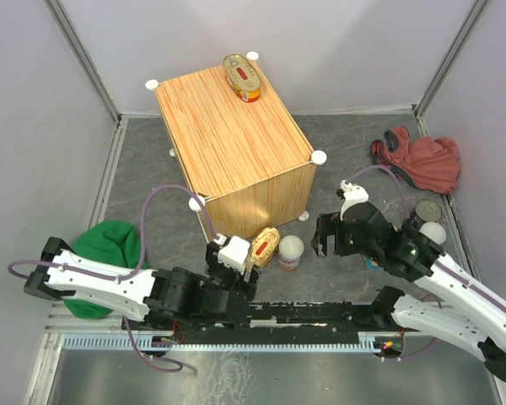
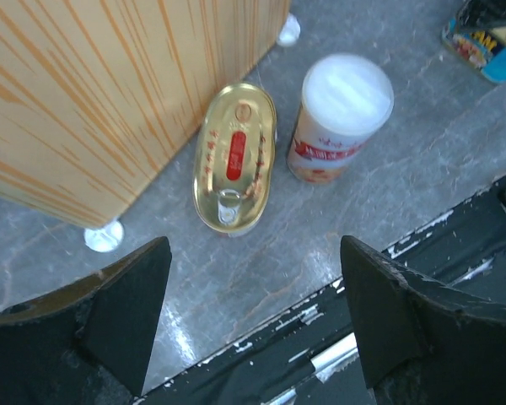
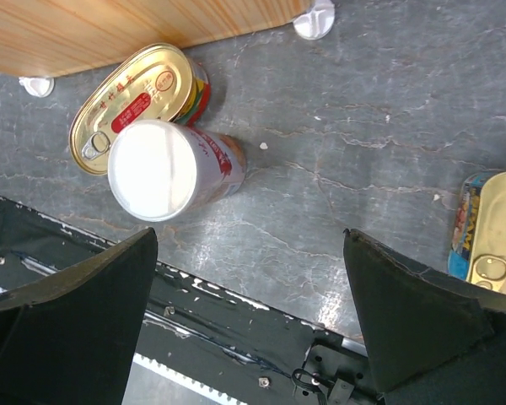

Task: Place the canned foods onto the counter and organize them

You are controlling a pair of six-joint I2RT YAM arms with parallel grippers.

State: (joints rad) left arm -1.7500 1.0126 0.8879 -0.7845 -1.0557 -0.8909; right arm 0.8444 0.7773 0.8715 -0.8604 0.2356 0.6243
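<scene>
Top external view: the counter (image 1: 236,143), a light wood-grain box with white knobs at its corners, is topped by one oval gold tin (image 1: 242,78), red-labelled, at its far edge. A second oval tin (image 2: 234,160) is seen lying on the grey table (image 1: 346,152) just beside the counter's near wall, with a white-lidded tin (image 2: 341,114) upright next to it. Another white-lidded tin (image 1: 433,232) and a dark round tin (image 1: 427,209) are placed near the red cloth (image 1: 417,160). One blue-sided rectangular tin (image 3: 493,232) is shown. The left gripper (image 2: 253,312) and right gripper (image 3: 253,321) are spread wide, with nothing held.
</scene>
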